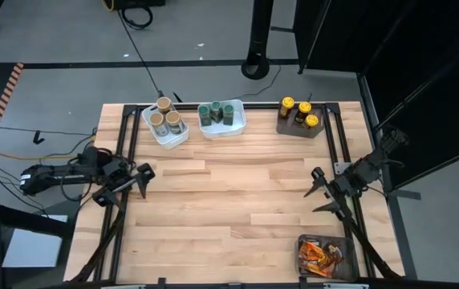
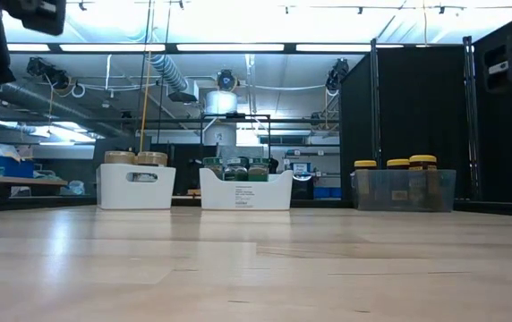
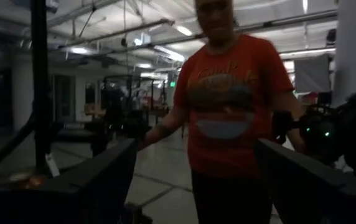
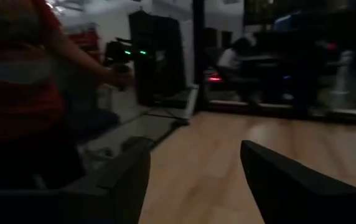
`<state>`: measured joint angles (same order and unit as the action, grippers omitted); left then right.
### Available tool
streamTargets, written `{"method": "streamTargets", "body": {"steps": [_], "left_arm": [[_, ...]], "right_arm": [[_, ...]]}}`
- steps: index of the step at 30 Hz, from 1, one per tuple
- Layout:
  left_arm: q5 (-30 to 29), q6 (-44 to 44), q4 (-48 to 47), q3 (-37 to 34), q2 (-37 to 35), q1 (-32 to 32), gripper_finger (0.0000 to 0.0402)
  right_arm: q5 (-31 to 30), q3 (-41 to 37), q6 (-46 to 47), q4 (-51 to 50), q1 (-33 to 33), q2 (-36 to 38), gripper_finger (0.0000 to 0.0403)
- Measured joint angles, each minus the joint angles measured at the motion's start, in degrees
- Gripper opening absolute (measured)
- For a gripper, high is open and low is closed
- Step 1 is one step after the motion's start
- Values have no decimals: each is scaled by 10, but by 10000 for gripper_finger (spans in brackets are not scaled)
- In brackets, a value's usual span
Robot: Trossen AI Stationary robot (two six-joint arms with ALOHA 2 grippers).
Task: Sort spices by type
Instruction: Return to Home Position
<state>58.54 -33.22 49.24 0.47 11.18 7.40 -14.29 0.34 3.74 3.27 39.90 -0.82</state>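
Note:
In the high view the spices sit sorted in containers. Tan-lidded jars [image 1: 166,119] stand in a white tub, green-lidded jars [image 1: 215,113] in a second white tub, and yellow-lidded jars [image 1: 298,111] in a grey bin, all along the far edge. Orange-and-brown foil packets [image 1: 319,255] lie in a grey bin at the near right corner. My left gripper [image 1: 147,181] hovers open at the table's left edge and holds nothing. My right gripper [image 1: 315,191] hovers open near the right edge, also holding nothing. Both wrist views show spread fingers, left [image 3: 195,146] and right [image 4: 195,148].
The low view shows the two white tubs [image 2: 136,185] [image 2: 245,190] and the grey bin [image 2: 405,190] lined up at the far edge, with bare wood [image 2: 256,268] in front. A person in a red shirt [image 3: 234,99] stands beside the table. A black frame [image 1: 125,152] borders the tabletop.

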Motion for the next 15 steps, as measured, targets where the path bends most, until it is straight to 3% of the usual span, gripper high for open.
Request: {"method": "streamTargets", "body": {"steps": [6,15], "left_arm": [[-9,17,-40,0,0,0,333],[11,-1,-41,0,0,0,333]], "right_arm": [[-61,0,-25,6,-40,-1,277],[-62,0,-21,11,-76,-4,291]]}}
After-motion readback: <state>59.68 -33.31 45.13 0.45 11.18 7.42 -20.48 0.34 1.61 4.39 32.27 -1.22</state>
